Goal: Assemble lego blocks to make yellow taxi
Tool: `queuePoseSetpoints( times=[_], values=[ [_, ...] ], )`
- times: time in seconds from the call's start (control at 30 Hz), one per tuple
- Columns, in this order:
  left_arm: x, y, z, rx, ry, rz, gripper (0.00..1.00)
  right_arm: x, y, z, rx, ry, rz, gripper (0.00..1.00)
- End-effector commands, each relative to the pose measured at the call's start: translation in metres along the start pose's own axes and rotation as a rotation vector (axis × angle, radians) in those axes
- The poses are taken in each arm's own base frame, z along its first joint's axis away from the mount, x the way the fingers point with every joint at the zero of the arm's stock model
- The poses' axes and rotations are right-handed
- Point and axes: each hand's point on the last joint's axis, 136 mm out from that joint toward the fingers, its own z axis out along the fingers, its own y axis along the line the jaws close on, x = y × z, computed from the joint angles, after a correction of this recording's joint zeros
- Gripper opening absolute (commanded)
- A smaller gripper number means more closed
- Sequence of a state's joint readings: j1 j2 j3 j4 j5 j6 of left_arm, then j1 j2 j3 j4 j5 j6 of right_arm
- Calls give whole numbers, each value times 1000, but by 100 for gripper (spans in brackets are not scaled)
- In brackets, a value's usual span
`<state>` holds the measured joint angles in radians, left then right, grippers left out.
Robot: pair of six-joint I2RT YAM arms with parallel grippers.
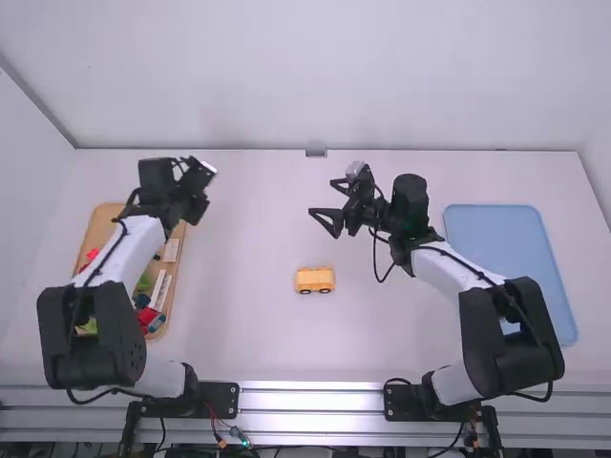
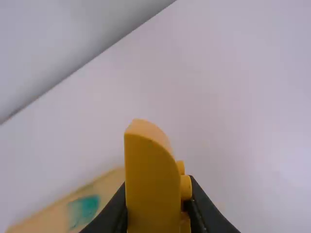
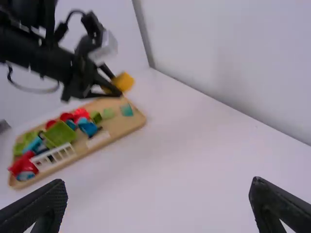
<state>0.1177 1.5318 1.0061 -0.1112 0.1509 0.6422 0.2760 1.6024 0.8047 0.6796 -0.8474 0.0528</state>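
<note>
Left gripper (image 1: 199, 198) of mine is clamped on a chunky yellow block (image 2: 151, 191), up at the far end of the wooden tray (image 3: 127, 128). From my left wrist the block looks like smooth plastic, flat on its face and rounded off at the top like a little arch, with knobby round studs (image 2: 185, 187) poking out of 1 side. It's up in the air, not resting on anything.

Right gripper (image 1: 323, 197) is empty, black fingers (image 3: 41, 209) spread well apart over the far half of the table (image 1: 250, 343).

As for the taxi, the yellow car body (image 1: 315, 276) sits upright on the smooth white tabletop, between my 2 arms and nearer to me than the right gripper. It's a short boxy thing with 2 round black wheels (image 1: 305, 291) on the side I can see. Nothing is touching it.

The tray has a pale tan surface and rounded corners, with a jumble of plastic bits lying in it: a boxy green piece (image 3: 59, 133), a teal block (image 3: 127, 109) near the far end, a long flat white strip (image 3: 99, 140), plus reds and blues. Over on my right there's a flat light blue tray (image 1: 495, 229), also with rounded corners.
</note>
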Motion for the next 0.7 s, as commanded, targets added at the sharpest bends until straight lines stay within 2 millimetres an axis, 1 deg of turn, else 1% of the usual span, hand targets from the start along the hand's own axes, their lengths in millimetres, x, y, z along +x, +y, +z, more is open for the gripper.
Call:
queuePoseSetpoints(
  times=[0.0,0.03,0.07,0.1,0.13,0.2,0.3,0.37,0.4,0.47,0.53,0.6,0.67],
  values=[
    [-34,-55,-17,96,-146,76,2,-2,6,3,-27,-11,117,100],
    [-52,-76,-24,114,-220,79,2,-4,7,5,-29,-15,131,99],
    [-60,-87,-29,126,-252,81,2,-3,9,6,-34,-14,132,98],
    [-73,-107,-36,152,-306,85,2,-3,10,7,-38,-11,133,98],
    [-78,-115,-39,162,-327,86,2,-1,11,7,-42,-8,136,98],
    [-97,-144,-48,207,-408,79,2,1,12,8,-55,-3,139,97],
    [-108,-161,-53,245,-460,23,2,1,14,8,-71,-3,160,95],
    [-116,-176,-57,285,-500,-39,2,-3,19,7,-99,-13,173,91],
    [-117,-179,-57,291,-505,-42,2,-4,19,7,-102,-14,171,91],
    [-123,-194,-59,328,-542,-78,2,-7,21,8,-104,-26,160,86],
    [-125,-199,-59,336,-558,-103,2,-9,20,7,-105,-33,176,85],
    [-130,-209,-61,363,-598,-128,2,-13,20,7,-101,-46,183,84],
    [-132,-213,-62,376,-616,-153,2,-14,18,7,-92,-51,194,82]
  ],
)
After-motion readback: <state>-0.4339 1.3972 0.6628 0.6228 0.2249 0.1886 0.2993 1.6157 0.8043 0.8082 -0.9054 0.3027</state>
